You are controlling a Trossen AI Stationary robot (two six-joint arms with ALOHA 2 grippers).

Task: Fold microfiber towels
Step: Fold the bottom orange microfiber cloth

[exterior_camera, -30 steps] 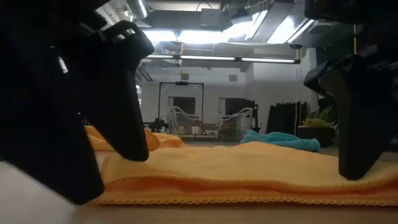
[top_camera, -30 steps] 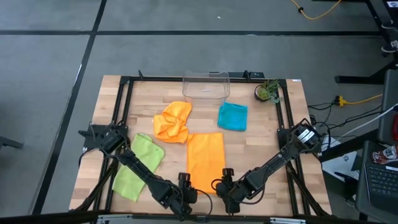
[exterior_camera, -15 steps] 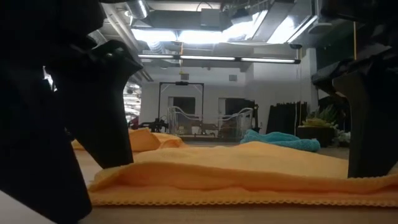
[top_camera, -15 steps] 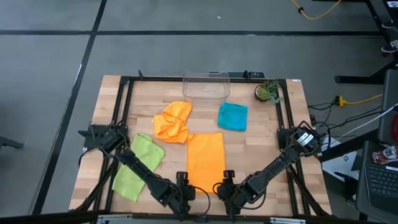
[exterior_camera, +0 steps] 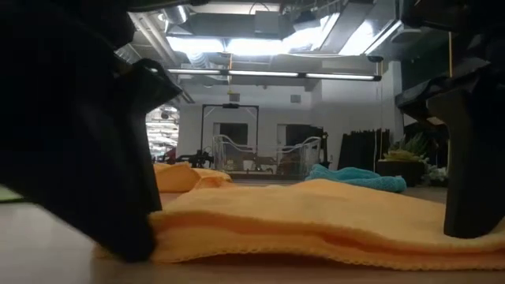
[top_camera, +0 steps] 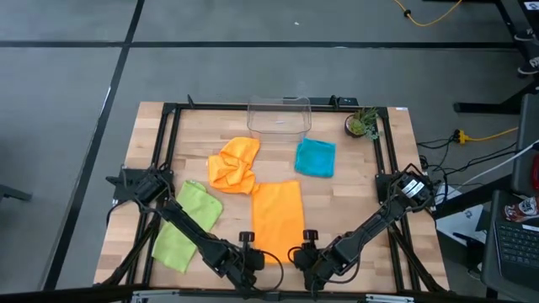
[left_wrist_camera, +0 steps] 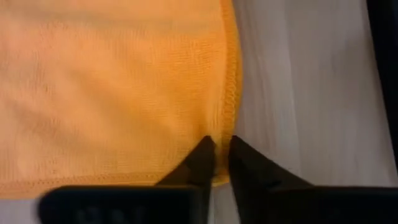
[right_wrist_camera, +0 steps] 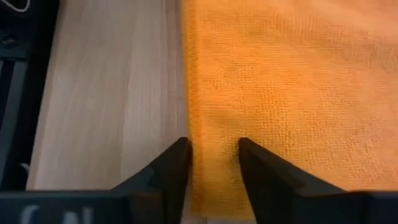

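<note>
A flat, nubby orange towel is being pinched at its stitched lower corner by the left gripper; its opposite edge is being straddled by the right gripper, fingers apart.

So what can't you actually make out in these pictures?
- High view: the flat orange microfiber towel's near corners, hidden under both arms' fingers.
- Low view: the lime green microfiber towel, blocked by the left arm.
- High view: the clear plastic bin's contents, too small to tell.
</note>
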